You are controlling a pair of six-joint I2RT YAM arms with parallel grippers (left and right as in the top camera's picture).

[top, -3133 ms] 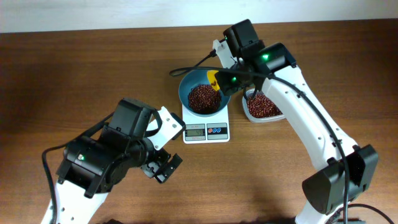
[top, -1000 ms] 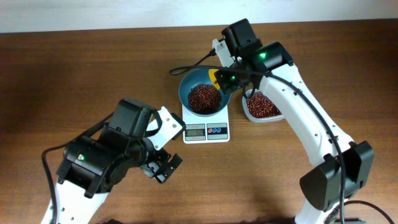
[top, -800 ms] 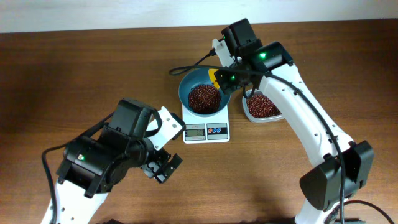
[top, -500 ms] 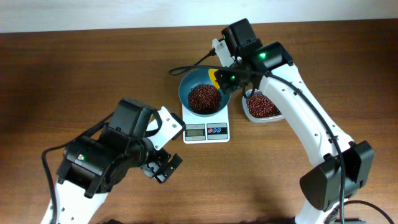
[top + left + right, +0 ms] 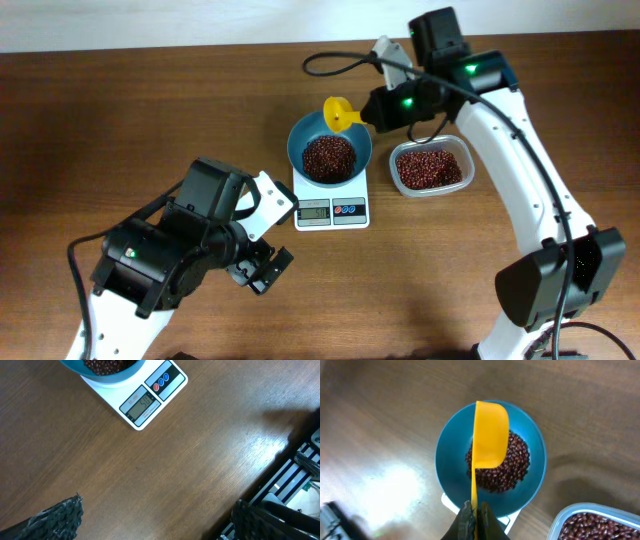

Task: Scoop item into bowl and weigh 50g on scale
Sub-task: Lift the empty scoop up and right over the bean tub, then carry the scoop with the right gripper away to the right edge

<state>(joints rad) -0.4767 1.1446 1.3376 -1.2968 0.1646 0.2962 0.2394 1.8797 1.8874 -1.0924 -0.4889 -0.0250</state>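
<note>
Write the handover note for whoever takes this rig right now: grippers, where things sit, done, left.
Open and empty: left gripper, over the table near the scale.
Shut on the yellow scoop handle: right gripper; scoop looks empty, held above the bowl.
Bowl holding beans sits on the scale; clear container with more beside it, right arm's side.
Done: beans in bowl; display looks like 50 but is small, so confirm.
Left: if confirmed, set the scoop down; otherwise adjust.

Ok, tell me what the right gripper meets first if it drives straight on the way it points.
Probably the beans in the bowl, under the yellow scoop that the right gripper holds; depth is unclear.
</note>
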